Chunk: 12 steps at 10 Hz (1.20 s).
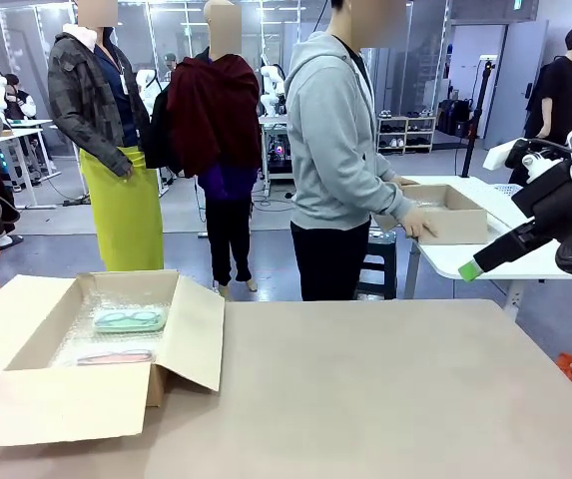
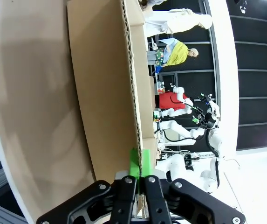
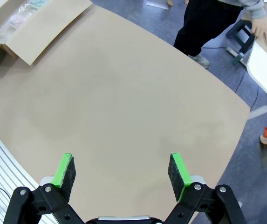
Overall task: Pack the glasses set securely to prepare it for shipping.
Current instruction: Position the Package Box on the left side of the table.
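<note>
Near left on the tan table (image 1: 385, 389), an open brown cardboard box (image 1: 76, 404) holds the mint green glasses case (image 1: 130, 319) and pale pink glasses case (image 1: 116, 356) on bubble wrap. Left hand (image 2: 139, 173) pinches the box's flap edge; right hand (image 3: 121, 170) hangs spread above the table.

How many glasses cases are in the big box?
2: the mint green case toward the box's far side, and the pale pink case nearer the front. Others may hide under the wrap.

Mint green glasses case (image 1: 130, 319) and pale pink glasses case (image 1: 115, 356) on clear bubble wrap (image 1: 84, 339), brown cardboard box (image 1: 26, 404), tan tabletop (image 1: 385, 399), green pads (image 3: 64, 170) on the black right gripper (image 3: 122, 171).
</note>
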{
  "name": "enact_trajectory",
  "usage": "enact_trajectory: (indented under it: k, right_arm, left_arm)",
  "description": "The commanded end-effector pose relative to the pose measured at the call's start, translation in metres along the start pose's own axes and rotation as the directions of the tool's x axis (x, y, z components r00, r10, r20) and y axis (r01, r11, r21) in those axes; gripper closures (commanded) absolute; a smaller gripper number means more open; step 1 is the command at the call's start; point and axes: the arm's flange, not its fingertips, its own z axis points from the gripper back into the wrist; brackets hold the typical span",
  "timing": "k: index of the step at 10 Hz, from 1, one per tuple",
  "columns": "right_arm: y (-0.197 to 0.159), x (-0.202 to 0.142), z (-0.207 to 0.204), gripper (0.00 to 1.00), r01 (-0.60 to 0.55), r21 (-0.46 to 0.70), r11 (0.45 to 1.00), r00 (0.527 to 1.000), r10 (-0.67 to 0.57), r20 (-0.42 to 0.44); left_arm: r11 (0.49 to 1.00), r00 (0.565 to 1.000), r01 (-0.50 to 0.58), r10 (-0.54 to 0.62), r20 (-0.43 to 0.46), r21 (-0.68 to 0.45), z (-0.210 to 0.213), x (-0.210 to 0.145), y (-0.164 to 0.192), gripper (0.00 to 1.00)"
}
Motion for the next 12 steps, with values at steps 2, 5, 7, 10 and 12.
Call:
enact_trajectory:
  k: [2,5,7,10,12]
  right_arm:
    - [0.002,0.000,0.001,0.00,0.007,-0.010,1.000,1.000,-0.007,0.001]
    - [0.002,0.000,0.001,0.00,0.007,-0.010,1.000,1.000,-0.007,0.001]
    - [0.002,0.000,0.001,0.00,0.007,-0.010,1.000,1.000,-0.007,0.001]
    - [0.002,0.000,0.001,0.00,0.007,-0.010,1.000,1.000,-0.007,0.001]
    - [0.002,0.000,0.001,0.00,0.007,-0.010,1.000,1.000,-0.007,0.001]
  left_arm:
    - [1.000,1.000,0.000,0.000,0.000,0.000,0.000,0.000,0.000,0.98]
    - [1.000,1.000,0.000,0.000,0.000,0.000,0.000,0.000,0.000,0.98]
    - [1.000,1.000,0.000,0.000,0.000,0.000,0.000,0.000,0.000,0.98]
    - [1.000,1.000,0.025,-0.025,-0.018,-0.011,0.004,-0.002,-0.008,0.68]
    - [0.998,0.999,0.044,-0.043,-0.024,0.045,0.012,-0.004,-0.021,0.63]
